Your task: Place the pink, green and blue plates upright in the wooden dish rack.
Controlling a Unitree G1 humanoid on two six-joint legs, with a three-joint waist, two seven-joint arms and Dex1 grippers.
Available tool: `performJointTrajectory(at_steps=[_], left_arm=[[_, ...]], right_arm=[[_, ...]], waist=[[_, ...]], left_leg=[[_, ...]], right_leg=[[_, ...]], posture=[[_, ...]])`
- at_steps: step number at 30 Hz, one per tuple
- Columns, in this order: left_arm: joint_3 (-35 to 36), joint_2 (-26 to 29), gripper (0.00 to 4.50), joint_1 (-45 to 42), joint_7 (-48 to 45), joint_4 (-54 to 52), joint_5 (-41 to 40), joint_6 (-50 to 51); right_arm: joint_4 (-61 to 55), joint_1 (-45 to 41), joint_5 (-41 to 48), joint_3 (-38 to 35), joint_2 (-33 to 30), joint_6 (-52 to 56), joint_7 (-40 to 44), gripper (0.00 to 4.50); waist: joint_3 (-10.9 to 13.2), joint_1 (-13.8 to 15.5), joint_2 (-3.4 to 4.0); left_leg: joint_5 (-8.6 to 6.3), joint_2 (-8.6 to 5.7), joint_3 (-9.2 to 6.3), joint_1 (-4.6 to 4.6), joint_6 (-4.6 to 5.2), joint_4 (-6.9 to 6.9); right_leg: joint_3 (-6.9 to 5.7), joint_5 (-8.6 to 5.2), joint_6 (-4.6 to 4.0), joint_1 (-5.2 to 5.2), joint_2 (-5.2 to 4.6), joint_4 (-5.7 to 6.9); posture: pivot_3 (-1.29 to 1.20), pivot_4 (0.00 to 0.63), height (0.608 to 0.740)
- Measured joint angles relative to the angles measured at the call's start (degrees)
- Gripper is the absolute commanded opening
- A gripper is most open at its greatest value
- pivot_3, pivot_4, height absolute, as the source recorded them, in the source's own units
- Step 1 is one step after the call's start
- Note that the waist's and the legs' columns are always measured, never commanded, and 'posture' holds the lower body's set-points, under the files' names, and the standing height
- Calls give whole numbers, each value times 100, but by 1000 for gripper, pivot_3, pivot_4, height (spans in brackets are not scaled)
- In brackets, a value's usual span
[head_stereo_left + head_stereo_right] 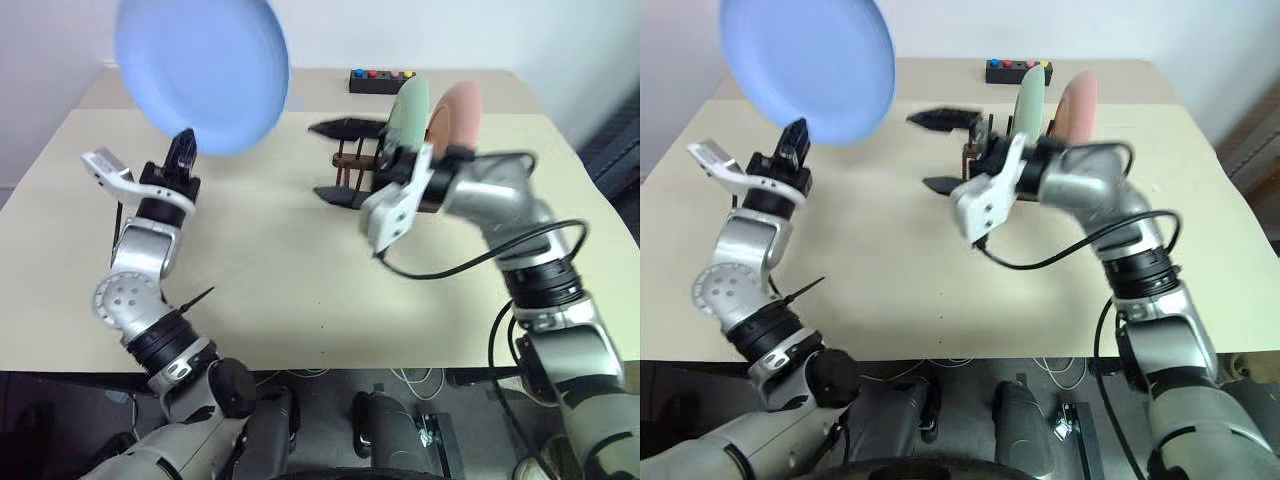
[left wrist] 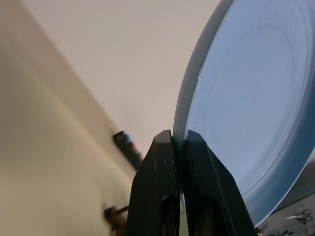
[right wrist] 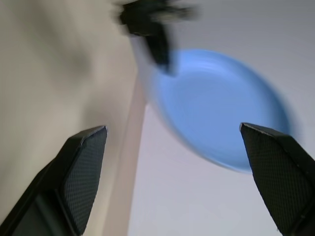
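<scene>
Left eye view: we see a pale beige table [image 1: 280, 290] with a round, plain, light blue plate [image 1: 203, 70] held high above its left side. The left gripper [image 1: 184, 147] is clamped on the plate's lower rim, and the plate's top edge is cut off by the frame. In the left wrist view the two black fingers [image 2: 160, 187] press together around the thin rim.

Farther back, near the table's middle, stands the small dark wooden dish rack [image 1: 352, 165]. A mint green plate [image 1: 409, 112] and a salmon pink plate [image 1: 457, 115] stand upright in it, side by side, the pink one to the right. The right arm crosses in front, hiding their lower halves and much of the rack.

The right gripper [image 1: 338, 160] points left in front of the rack, its jaws spread wide and holding nothing (its wrist view shows the blue plate between the fingertips, blurred).

A black box [image 1: 382, 80] with coloured buttons sits at the far edge. We can read no writing anywhere.
</scene>
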Motion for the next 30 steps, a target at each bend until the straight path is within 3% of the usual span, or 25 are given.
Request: performJointTrajectory(at_steps=[7, 19, 22, 29, 30], left_arm=[[-718, -174, 22, 646, 326, -305, -353, -454], [-1633, 24, 22, 942, 449, -366, -324, -1083], [-1834, 27, 0, 942, 513, -366, -331, -1169], [-1986, 179, 0, 986, 594, -372, -370, -1196], [-2042, 211, 0, 971, 567, -421, -406, -1204]], right_arm=[[115, 150, -1331, 158, 349, 821, -1370, 4424], [740, -385, -1550, 521, 617, 1326, -1803, 4424], [1061, -625, -1528, 568, 618, 1317, -1902, 3639], [1502, -774, -1512, 694, 533, 1151, -2068, 187], [1607, -804, -1554, 777, 487, 1134, -2063, 35]], waist=[[0, 3, 0], [0, -7, 0], [0, 0, 0], [0, -16, 1], [0, -22, 0]], left_leg=[[2, 4, -1, 1, -1, -1], [3, 3, -4, 2, 2, -1], [3, 3, -4, 2, 3, -2], [3, 4, -5, 2, 3, -2], [3, 5, -5, 2, 3, -2]], right_leg=[[2, 0, -2, 1, 10, -1], [1, -1, -3, 5, 15, -3], [1, -1, -3, 5, 15, -5], [0, -1, -3, 6, 17, -4], [0, -1, -3, 6, 18, -5]], posture=[[0, 150, 735], [0, 150, 735], [0, 150, 735], [0, 150, 735], [0, 150, 735]])
